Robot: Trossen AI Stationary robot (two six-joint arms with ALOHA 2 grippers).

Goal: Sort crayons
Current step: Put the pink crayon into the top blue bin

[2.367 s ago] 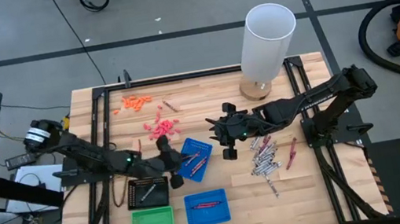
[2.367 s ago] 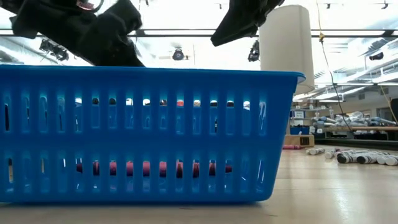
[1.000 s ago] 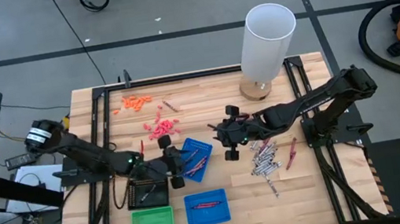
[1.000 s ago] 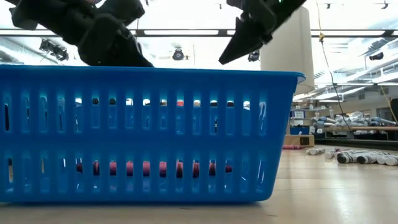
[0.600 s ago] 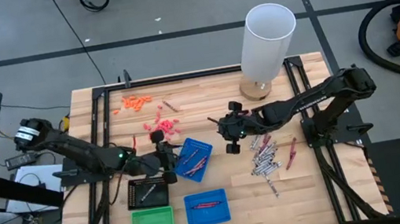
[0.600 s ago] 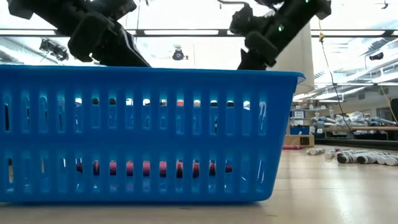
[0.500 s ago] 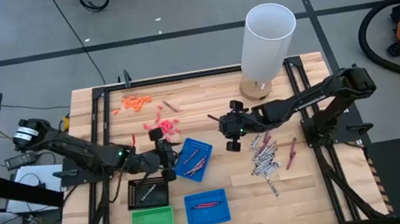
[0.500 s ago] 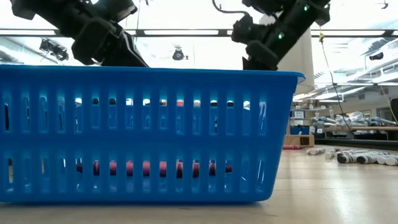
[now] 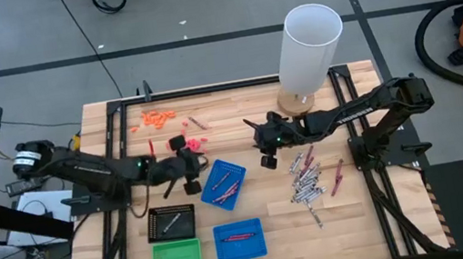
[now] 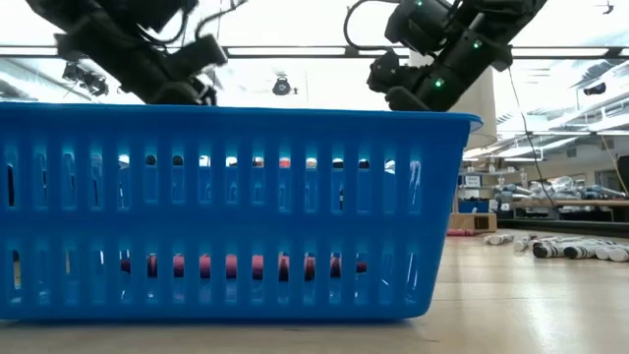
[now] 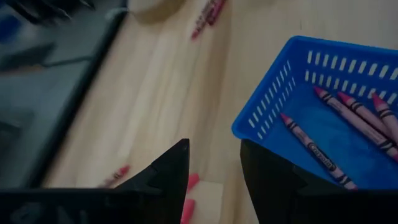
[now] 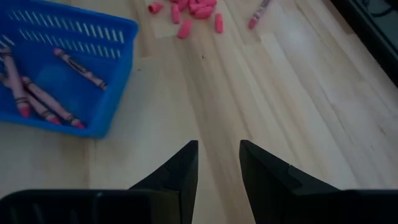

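Red crayons point(image 9: 224, 182) lie in the tilted blue basket point(image 9: 236, 170) at table centre; grey crayons point(image 9: 304, 183) lie loose to its right. The left gripper point(image 9: 184, 166) hovers just left of the basket, jaws open and empty. The right gripper point(image 9: 264, 146) hovers beyond the basket, jaws open and empty.
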